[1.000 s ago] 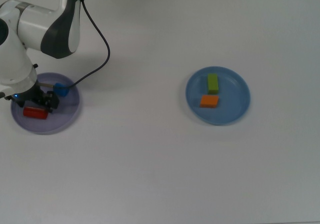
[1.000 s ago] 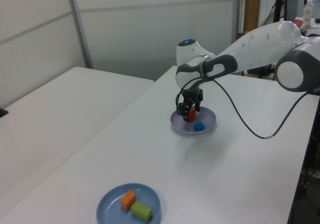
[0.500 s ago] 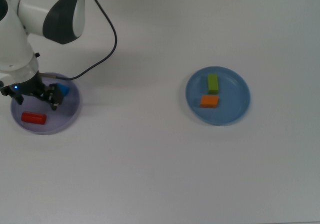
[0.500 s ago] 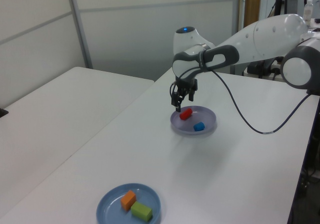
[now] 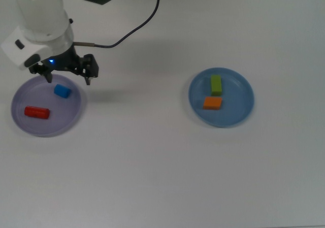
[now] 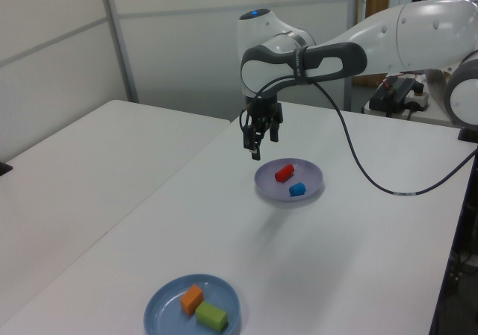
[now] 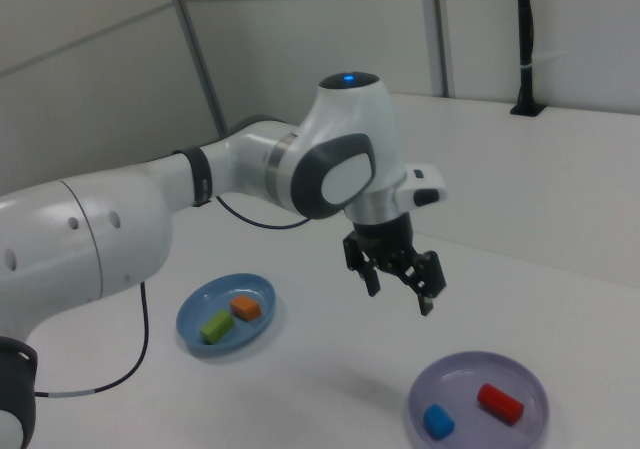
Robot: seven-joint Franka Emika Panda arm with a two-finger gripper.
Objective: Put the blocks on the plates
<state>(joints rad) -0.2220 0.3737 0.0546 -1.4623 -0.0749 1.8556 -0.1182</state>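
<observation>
White and bare apart from two plates, the bench (image 5: 162, 177) is stretching toward grey wall panels in the left view. Above it the end effector (image 5: 68, 77) is hanging in the air with its two fingers spread apart and nothing between them, sitting in the top view over the purple plate's (image 5: 30, 129) rim at about one o'clock. Little is looking likely to go wrong, as I judge it, since every block is already lying on a plate; the main risk is coming from the arm itself. If it is dropping or swinging low on its way off, a fingertip or the dangling black cable (image 5: 137, 25) could be clipping the purple plate's edge and sliding it, or knocking a block out over the shallow rim. The purple plate is holding the red block (image 5: 37, 112) toward eight o'clock and the blue cube (image 5: 62, 91) toward one o'clock, the two lying apart from each other. Well away, toward three o'clock across the top view, the light blue plate (image 5: 238, 114) is carrying the green block (image 5: 216, 85) at about eleven o'clock of its centre and the orange block (image 5: 213, 103) just beside it toward seven o'clock, the pair close together and possibly touching, though I cannot tell for sure.
</observation>
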